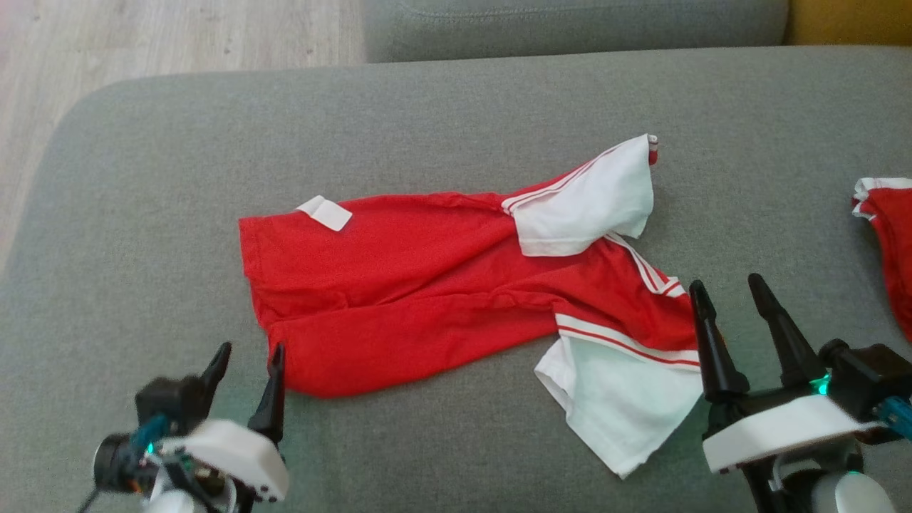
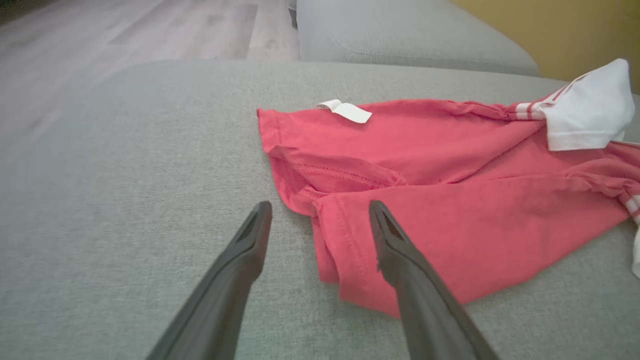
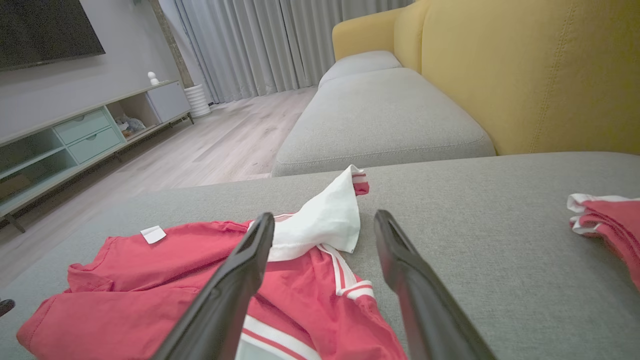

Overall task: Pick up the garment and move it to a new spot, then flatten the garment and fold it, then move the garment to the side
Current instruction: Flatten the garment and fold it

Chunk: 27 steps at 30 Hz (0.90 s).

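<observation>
— Head view: red T-shirt rumpled, half spread, mid sofa cushion. Jaws?
— Both pairs wide apart, empty, flanking its near edge. Flattening, probably. Calls for pinching hem and white sleeve next.

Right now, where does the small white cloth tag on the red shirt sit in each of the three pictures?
Head view: the small white rectangular cloth tag lies left of centre, on the far edge of the red cotton shirt.
Left wrist view: upper centre, on the shirt's far edge.
Right wrist view: lower left.
Shared landmark: the upturned white sleeve.
</observation>
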Available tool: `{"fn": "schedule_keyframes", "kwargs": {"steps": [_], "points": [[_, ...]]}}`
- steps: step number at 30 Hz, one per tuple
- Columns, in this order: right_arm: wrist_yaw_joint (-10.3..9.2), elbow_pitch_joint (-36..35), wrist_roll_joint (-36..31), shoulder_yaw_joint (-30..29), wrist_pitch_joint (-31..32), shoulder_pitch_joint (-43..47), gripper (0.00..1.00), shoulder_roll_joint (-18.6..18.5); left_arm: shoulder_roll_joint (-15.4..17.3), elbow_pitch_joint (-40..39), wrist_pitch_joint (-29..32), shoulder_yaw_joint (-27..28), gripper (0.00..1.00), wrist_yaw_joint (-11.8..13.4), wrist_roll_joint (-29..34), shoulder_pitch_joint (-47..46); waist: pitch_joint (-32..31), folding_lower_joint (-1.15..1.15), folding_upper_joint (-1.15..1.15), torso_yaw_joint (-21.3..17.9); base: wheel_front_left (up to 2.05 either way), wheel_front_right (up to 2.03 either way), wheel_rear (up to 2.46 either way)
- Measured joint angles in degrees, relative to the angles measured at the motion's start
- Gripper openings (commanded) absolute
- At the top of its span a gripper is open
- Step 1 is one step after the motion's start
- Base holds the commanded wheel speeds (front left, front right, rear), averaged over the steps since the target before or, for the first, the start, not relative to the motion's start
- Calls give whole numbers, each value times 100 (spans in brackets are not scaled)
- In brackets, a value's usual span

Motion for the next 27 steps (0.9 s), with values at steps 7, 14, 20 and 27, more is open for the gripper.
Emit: {"fn": "schedule_keyframes", "kwargs": {"steps": [7,14,20,27], "points": [[0,48,1,59,43,-1,100,1,-14,499,861,-107,100,-328,-505,-595,172,1,0,-65,0,0,0],[0,183,132,87,57,-5,100,2,-13,821,1155,-125,0,-553,-749,-832,301,1,0,-152,0,0,0],[0,387,240,86,140,8,100,2,-2,760,1001,-135,0,-635,-734,-943,346,0,0,-143,0,0,0],[0,1166,444,357,665,549,100,8,71,382,827,-147,0,-575,-617,-931,379,0,0,-60,0,0,0]]}}
